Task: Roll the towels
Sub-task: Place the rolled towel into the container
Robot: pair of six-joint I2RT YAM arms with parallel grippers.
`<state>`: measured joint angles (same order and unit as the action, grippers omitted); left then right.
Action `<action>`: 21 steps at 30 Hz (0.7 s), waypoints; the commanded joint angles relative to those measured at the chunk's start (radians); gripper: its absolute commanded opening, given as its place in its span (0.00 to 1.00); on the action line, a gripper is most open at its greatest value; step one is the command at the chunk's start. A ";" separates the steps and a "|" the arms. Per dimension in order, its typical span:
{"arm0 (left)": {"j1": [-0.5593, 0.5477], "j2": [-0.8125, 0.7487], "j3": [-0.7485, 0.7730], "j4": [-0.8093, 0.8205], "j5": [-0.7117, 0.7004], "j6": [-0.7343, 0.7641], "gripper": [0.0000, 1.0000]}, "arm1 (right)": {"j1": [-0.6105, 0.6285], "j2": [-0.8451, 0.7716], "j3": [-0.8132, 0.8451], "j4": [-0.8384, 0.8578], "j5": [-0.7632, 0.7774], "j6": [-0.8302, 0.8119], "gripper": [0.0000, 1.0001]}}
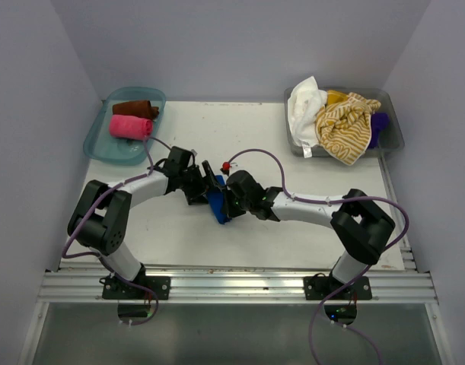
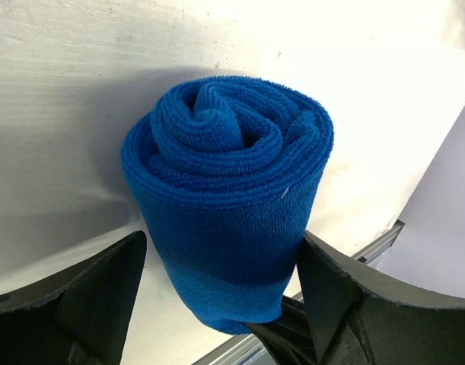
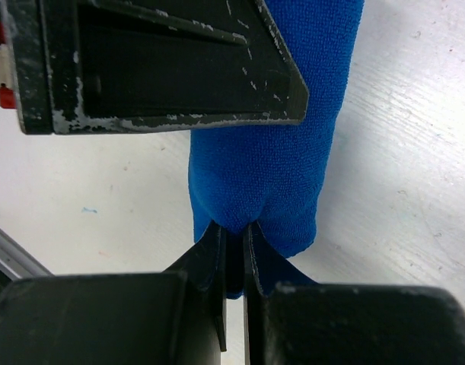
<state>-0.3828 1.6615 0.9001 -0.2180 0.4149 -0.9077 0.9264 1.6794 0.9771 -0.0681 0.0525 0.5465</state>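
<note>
A royal blue towel (image 1: 218, 207) lies rolled up on the white table (image 1: 308, 175) between my two grippers. In the left wrist view the roll (image 2: 224, 175) shows its spiral end. My left gripper (image 2: 224, 293) is open and straddles it, with the right finger (image 2: 346, 296) touching the cloth and the left finger (image 2: 95, 296) just beside it. My right gripper (image 3: 234, 237) is shut, pinching the near end of the blue towel (image 3: 270, 167). In the top view the left gripper (image 1: 205, 187) and the right gripper (image 1: 227, 204) meet at the roll.
A teal tray (image 1: 101, 141) at the back left holds a rolled pink towel (image 1: 130, 126) and a rolled brown towel (image 1: 135, 109). A grey tray (image 1: 393, 135) at the back right holds loose white (image 1: 304, 106), yellow-striped (image 1: 343, 129) and purple (image 1: 379, 123) towels.
</note>
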 commanded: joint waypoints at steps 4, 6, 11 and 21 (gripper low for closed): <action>-0.011 -0.006 0.019 0.019 -0.048 0.044 0.82 | -0.014 0.000 -0.012 0.048 -0.078 0.052 0.00; -0.018 0.003 0.019 0.025 -0.051 0.044 0.81 | -0.017 0.006 -0.014 0.053 -0.085 0.061 0.00; -0.027 0.015 0.019 0.035 -0.054 0.041 0.76 | -0.031 0.014 -0.025 0.062 -0.111 0.078 0.00; -0.062 0.046 0.005 0.045 -0.080 0.033 0.81 | -0.043 0.016 -0.034 0.096 -0.132 0.090 0.00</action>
<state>-0.4343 1.6958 0.9001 -0.2043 0.3595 -0.8944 0.8894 1.6840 0.9543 -0.0109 -0.0544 0.6228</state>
